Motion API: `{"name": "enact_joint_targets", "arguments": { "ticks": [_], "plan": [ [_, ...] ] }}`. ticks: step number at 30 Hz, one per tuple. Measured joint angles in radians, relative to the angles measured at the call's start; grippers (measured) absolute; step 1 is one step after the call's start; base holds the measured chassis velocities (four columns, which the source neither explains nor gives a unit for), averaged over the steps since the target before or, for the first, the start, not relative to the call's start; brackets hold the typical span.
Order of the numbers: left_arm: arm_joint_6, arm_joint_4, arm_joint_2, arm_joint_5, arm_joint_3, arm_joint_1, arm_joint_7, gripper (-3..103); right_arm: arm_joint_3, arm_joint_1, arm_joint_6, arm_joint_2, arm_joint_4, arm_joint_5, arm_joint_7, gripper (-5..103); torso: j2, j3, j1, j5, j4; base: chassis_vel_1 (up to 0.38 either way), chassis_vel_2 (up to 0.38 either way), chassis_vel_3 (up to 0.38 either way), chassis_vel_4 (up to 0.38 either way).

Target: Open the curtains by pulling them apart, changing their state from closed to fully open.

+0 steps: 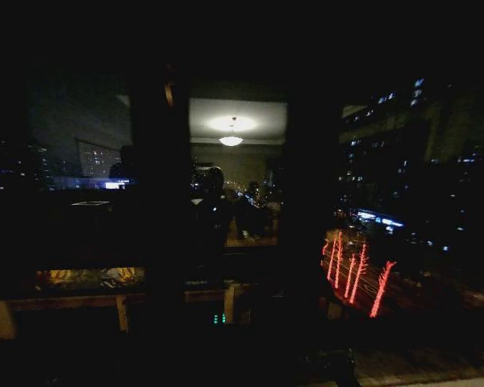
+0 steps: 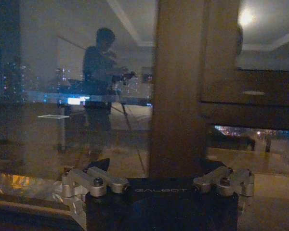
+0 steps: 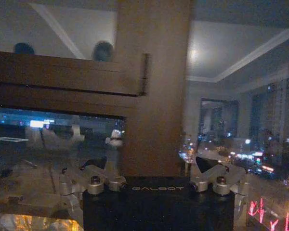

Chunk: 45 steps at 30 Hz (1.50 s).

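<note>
**Both grippers spread wide at the bare night window**

The left gripper [image 2: 156,166] is up in front of the window, its jaws released and set far apart. Two dark fingertips show above the metal linkage. Nothing lies between the jaws and they touch nothing; the wooden window post [image 2: 178,86] stands beyond the gap.

The right gripper [image 3: 149,163] is in the same state: both black fingertips [image 3: 94,162] stand well apart, holding nothing, and the same kind of wooden post [image 3: 154,86] rises behind the gap. A horizontal wooden rail [image 3: 62,77] meets that post on one side.

Where the curtains hang, and how they look, I cannot tell from these views. No fabric lies across the glass pane [image 2: 62,120] in front of either gripper. The pane is uncovered and dark. In the head view it gives back a lit ceiling lamp [image 1: 231,139] at the centre. City lights [image 1: 387,101] and slanting red neon strokes [image 1: 355,274] show on the robot's right. Low in that view a wooden ledge [image 1: 105,300] runs along under the window.
</note>
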Motion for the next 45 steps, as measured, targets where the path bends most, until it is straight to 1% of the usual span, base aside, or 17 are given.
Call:
{"name": "enact_joint_targets", "arguments": {
  "ticks": [5,9,15,19,23,25,27,35,41,45],
  "plan": [
    [-0.004,0.002,-0.008,0.012,0.0,0.004,0.001,100,0.006,-0.011,0.01,0.0,-0.007,0.011,0.001,100,0.0,0.0,0.0,0.0009,-0.0002,-0.121,-0.381,0.067,0.398],
    [-0.004,0.003,-0.013,0.02,0.002,0.005,0.001,100,0.008,-0.015,0.022,0.0,-0.015,0.016,0.001,100,0.0,0.0,-0.001,-0.0002,0.0001,0.057,-0.328,-0.035,0.316],
    [-0.004,0.002,-0.016,0.032,0.008,0.003,0.001,100,0.016,-0.018,0.033,0.0,-0.025,0.031,0.001,100,0.0,0.0,0.0,-0.0004,0.0001,0.176,-0.311,-0.155,0.294],
    [-0.004,0.001,-0.017,0.035,0.012,0.0,0.001,100,0.017,-0.012,0.033,0.0,-0.029,0.035,0.002,100,0.0,0.0,0.0,0.0004,0.0001,0.196,-0.333,-0.185,0.33],
    [-0.003,0.0,-0.014,0.035,0.011,0.003,0.001,100,0.018,-0.007,0.031,0.0,-0.03,0.035,0.006,100,0.0,0.0,0.0,-0.0002,0.0001,0.16,-0.371,-0.174,0.372],
    [-0.004,0.001,-0.009,0.035,0.007,0.004,0.001,100,0.018,-0.003,0.029,0.0,-0.031,0.035,0.014,100,0.0,0.0,-0.001,0.0004,0.0,0.14,-0.332,-0.123,0.337],
    [-0.006,0.003,-0.007,0.035,0.006,0.003,0.002,100,0.018,-0.002,0.028,0.0,-0.031,0.034,0.018,100,0.0,0.0,-0.001,0.0002,0.0,0.122,-0.341,-0.103,0.335],
    [-0.018,0.021,0.001,0.033,0.007,-0.006,0.027,100,0.027,-0.012,0.029,0.0,-0.026,0.03,0.02,100,0.0,0.0,0.0,0.0003,0.0001,0.109,-0.336,-0.116,0.352],
    [-0.02,0.034,0.009,0.031,0.01,-0.018,0.028,100,0.037,-0.015,0.029,0.0,-0.025,0.028,0.02,100,0.0,0.0,0.0,0.0004,-0.0002,0.22,-0.387,-0.237,0.363],
    [-0.02,0.044,0.016,0.029,0.011,-0.025,0.029,100,0.038,-0.011,0.029,0.0,-0.027,0.026,0.02,100,0.0,0.0,0.0,-0.0003,0.0001,0.3,-0.367,-0.32,0.351]
  ]
}}
